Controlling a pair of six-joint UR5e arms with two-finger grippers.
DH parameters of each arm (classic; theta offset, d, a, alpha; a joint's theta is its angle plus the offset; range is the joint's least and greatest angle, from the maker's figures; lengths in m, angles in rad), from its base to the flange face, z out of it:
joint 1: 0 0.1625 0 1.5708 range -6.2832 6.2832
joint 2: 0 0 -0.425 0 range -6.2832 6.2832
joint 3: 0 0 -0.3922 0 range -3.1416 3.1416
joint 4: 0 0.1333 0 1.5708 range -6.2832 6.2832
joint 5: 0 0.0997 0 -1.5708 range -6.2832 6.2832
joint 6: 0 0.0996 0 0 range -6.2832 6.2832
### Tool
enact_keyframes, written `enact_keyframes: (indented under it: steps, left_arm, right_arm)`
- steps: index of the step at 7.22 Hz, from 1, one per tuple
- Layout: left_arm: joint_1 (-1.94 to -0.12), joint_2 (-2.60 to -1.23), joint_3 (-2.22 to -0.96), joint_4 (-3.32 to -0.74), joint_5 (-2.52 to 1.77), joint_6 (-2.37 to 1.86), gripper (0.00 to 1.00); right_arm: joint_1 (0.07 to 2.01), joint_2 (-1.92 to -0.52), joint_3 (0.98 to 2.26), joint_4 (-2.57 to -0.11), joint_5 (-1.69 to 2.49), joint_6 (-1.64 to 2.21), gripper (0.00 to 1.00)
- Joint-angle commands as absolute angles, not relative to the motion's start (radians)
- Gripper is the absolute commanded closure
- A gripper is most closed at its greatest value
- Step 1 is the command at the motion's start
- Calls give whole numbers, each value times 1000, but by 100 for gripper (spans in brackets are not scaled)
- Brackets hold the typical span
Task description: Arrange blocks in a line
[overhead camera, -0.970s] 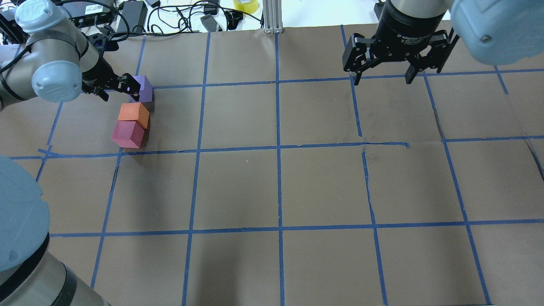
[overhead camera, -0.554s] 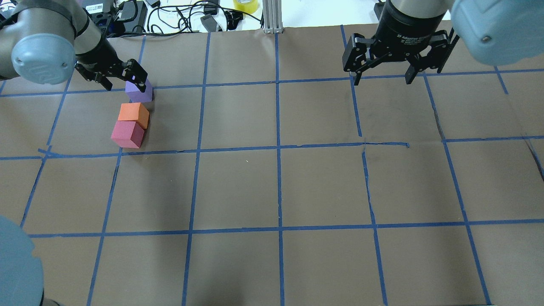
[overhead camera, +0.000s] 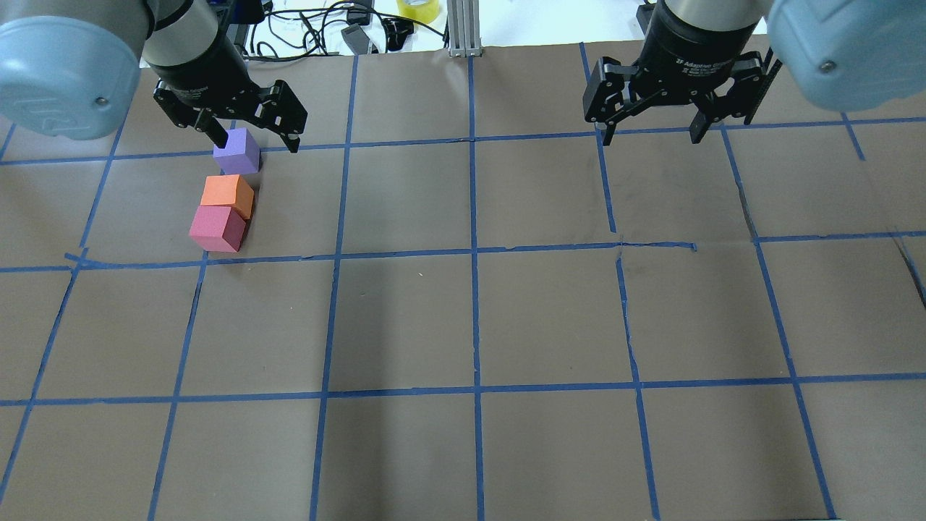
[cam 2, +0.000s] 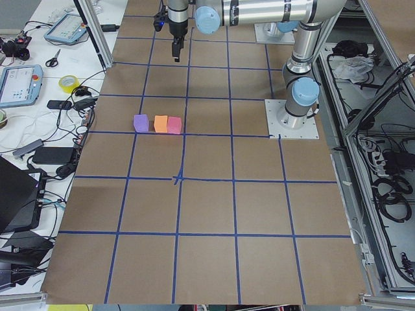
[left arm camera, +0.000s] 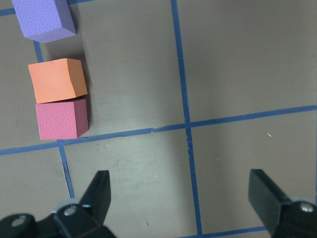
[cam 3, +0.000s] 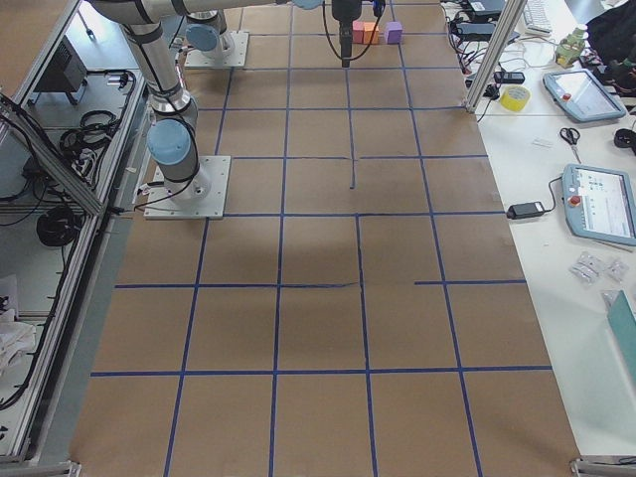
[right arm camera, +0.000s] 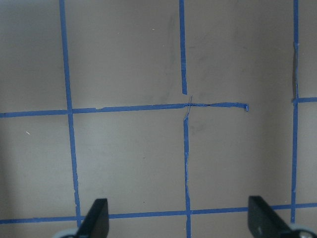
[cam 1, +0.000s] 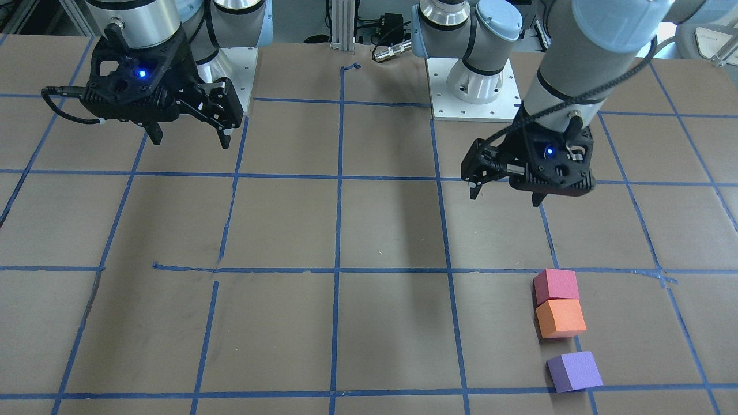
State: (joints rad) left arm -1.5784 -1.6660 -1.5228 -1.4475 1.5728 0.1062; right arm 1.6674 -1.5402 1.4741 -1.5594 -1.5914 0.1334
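Observation:
Three foam blocks stand in a row on the brown table, at its left: purple (overhead camera: 237, 152), orange (overhead camera: 228, 194), red-pink (overhead camera: 217, 228). Orange (cam 1: 559, 318) touches red-pink (cam 1: 556, 285). Purple (cam 1: 573, 372) stands a small gap away and slightly offset. My left gripper (cam 1: 505, 197) is open and empty, raised above the table on the robot's side of the row. Its wrist view shows purple (left arm camera: 43, 19), orange (left arm camera: 57, 80) and red-pink (left arm camera: 62, 119) at upper left, away from the fingers (left arm camera: 99, 193). My right gripper (overhead camera: 651, 136) is open and empty, high over the far right.
Blue tape lines (overhead camera: 474, 253) grid the brown paper. Cables, a yellow tape roll (overhead camera: 418, 9) and an aluminium post (overhead camera: 463, 29) sit beyond the far edge. The arm base plates (cam 1: 473, 92) are on the robot's side.
My left gripper has lifted away from the purple block and turned, its fingers now spread wide. The three blocks and the right arm have stayed put.

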Motion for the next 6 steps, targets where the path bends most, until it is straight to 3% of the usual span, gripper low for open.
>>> enact_keyframes:
  steps: [1,6]
  left_arm:
    - [-1608,-1606,-1535,-1482,1574,78,0]
    - [-1611,-1597,-1536,-1473,1577,77,0]
  right_arm:
    - [1667,-1539,1474,-1560,-1592,133,0]
    - [1667,-1540,1474,-1562,-1591,133,0]
